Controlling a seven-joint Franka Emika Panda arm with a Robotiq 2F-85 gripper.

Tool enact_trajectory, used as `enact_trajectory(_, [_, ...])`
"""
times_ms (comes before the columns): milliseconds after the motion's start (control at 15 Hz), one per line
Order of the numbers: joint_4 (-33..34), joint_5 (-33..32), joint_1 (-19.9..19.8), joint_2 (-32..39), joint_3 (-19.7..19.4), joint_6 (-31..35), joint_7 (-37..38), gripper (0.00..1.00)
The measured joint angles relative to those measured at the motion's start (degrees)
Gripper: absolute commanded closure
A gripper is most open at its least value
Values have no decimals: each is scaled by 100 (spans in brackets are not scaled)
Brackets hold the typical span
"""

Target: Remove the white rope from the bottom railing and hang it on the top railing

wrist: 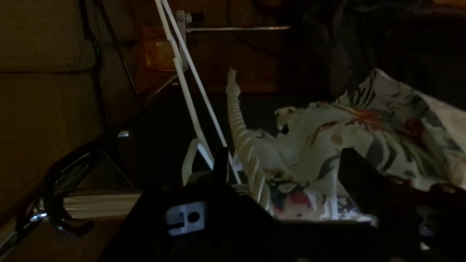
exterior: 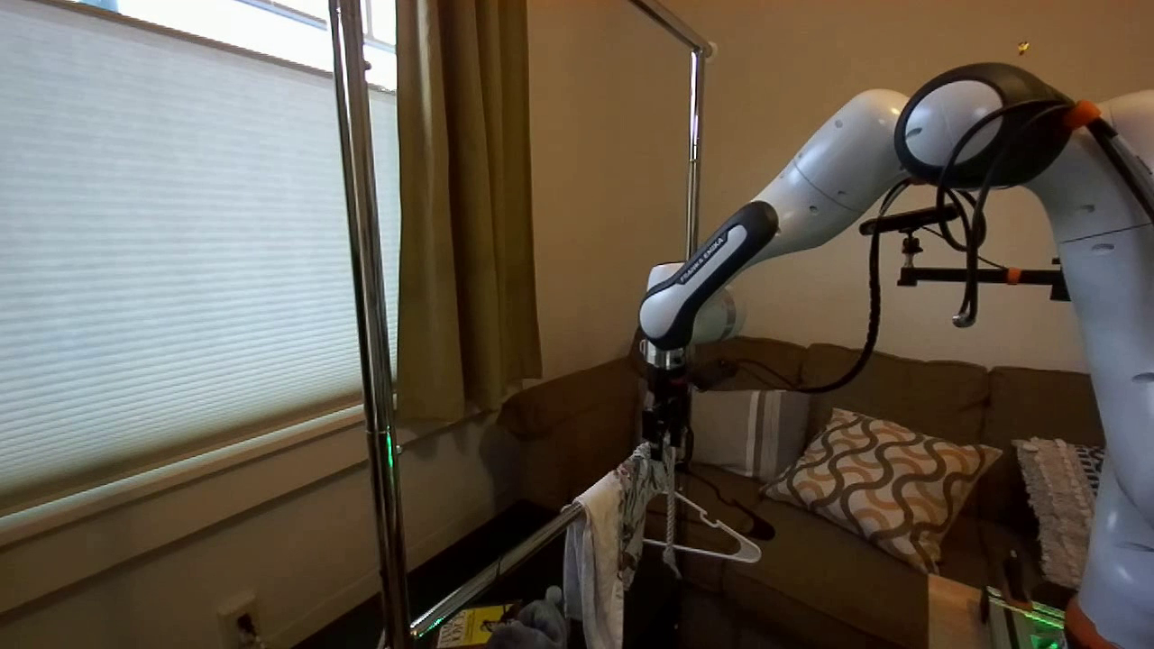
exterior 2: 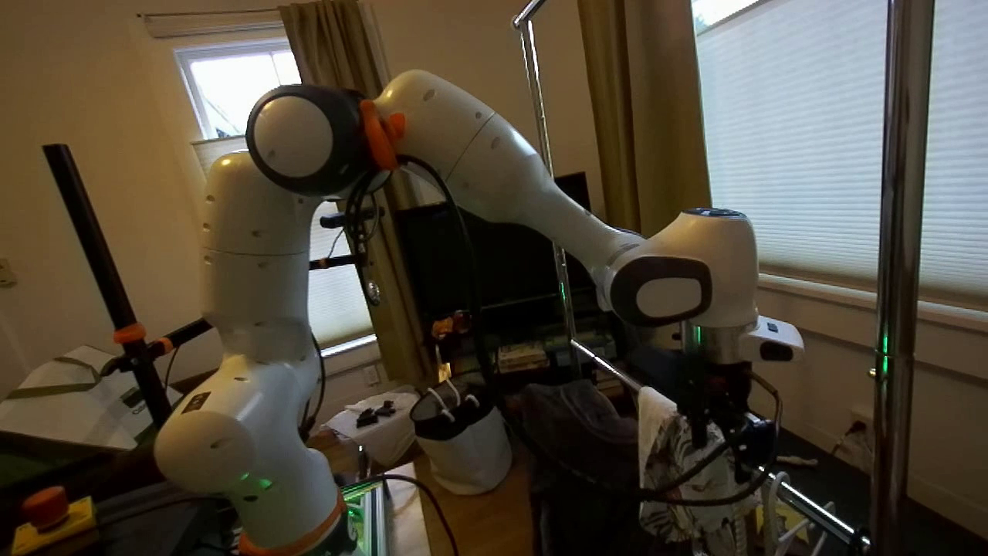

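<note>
White rope (wrist: 242, 134), ridged with twists and frayed-tipped, shows mid-frame in the wrist view; my gripper (wrist: 284, 150) stands spread.

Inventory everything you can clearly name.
white rope: 1, off-white, at bottom railing
bottom railing: 1, silver, low on rack
top railing: 1, silver, rack's top
floral cloth: 1, multicolour, bottom railing
plain cloth: 1, white, bottom railing
hanger: 1, white, bottom railing
sofa: 1, brown, near rack
cushions: 3+, mixed, sofa
curtains: 2+, olive, windows
blinds: 2+, white, windows
basket: 1, white/black, floor
emergency-stop button: 1, red, near arm
arm: 1, white, at rack
gripper: 1, black, bottom railing
</note>
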Motion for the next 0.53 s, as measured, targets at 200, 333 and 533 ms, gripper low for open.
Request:
enact_trajectory(200, [-31, -255, -45, -133, -24, -273, -343, 1])
enact_trajectory(333, [-70, -256, -104, -280, -24, -273, -478, 0])
enact_trajectory(533, [-78, -245, -112, -324, -2, -147, -483, 0])
